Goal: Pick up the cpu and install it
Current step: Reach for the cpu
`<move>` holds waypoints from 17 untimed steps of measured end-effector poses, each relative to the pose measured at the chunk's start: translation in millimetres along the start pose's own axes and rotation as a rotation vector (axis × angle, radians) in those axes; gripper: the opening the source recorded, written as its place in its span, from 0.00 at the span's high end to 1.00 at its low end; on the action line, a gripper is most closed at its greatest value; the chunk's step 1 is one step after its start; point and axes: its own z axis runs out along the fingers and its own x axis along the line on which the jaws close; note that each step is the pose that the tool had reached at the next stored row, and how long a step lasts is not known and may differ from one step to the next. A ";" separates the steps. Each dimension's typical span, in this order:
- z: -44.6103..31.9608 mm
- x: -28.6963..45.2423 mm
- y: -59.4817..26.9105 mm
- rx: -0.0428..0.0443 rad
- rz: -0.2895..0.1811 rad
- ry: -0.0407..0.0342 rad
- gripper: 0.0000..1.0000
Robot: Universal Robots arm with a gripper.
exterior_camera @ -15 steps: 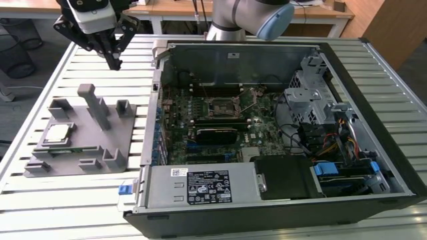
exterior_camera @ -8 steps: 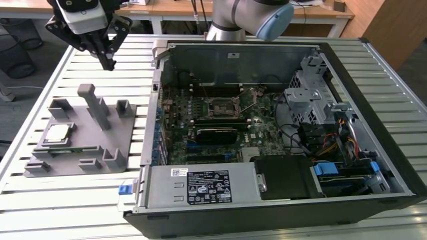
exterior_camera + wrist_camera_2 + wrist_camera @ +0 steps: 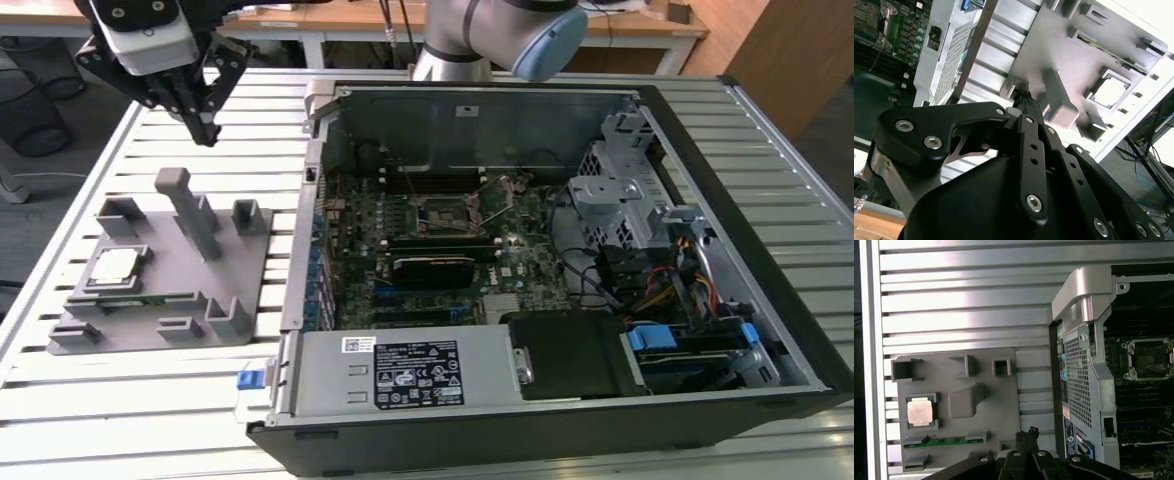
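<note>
Gripper [image 3: 207, 137] closed, empty, near tray [image 3: 160, 280]; cpu [image 3: 112, 267] flat, metal face up.

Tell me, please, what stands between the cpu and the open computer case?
In the first wrist view, the fixture tray's tall grey post stands between the cpu and the computer case, then a strip of bare slatted table.

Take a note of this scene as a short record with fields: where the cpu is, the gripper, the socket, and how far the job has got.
cpu: lying flat in a recess of the grey fixture tray
gripper: shut, holding nothing, raised above the table near the tray, clear of the cpu
socket: on the motherboard inside the open computer case, looks empty
progress: cpu not yet picked up
</note>
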 end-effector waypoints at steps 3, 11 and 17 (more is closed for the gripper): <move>0.4 3.4 -3.1 0.0001 0.000 0.0021 0.89; 1.8 6.6 -5.8 -0.0115 -0.002 0.0355 0.89; 4.1 10.0 -6.2 -0.0129 -0.066 0.0391 0.89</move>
